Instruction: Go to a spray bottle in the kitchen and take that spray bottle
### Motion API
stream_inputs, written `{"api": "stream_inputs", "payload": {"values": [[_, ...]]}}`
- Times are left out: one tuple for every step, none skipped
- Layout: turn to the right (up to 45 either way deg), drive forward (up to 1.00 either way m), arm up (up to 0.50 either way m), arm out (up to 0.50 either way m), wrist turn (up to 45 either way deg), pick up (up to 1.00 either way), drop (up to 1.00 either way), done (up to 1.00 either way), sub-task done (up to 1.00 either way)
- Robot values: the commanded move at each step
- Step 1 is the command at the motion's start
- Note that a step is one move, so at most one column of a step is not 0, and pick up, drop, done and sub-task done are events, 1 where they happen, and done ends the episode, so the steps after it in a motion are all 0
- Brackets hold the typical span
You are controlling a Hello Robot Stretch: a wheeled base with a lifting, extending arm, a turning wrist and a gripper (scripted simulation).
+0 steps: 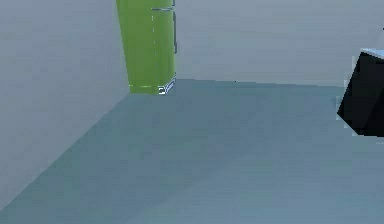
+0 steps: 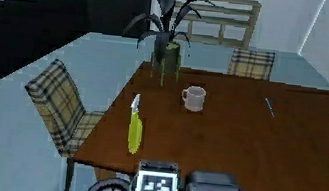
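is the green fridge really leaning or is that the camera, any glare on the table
Forward view: the tall green fridge leans only in the picture, nothing tips. Arm side view: the brown wooden table looks evenly lit, without glare.

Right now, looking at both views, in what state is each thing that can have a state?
spray bottle: upright on the table, near its edge
mug: upright on the table
potted plant: upright on the table
fridge: doors shut
checked chair: upright, at the table's end
far chair: upright, close against the table
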Motion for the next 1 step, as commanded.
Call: {"api": "stream_inputs", "payload": {"values": [[0.0,0.0,0.0,0.26,0.0,0.0,0.0,0.0,0.0]]}}
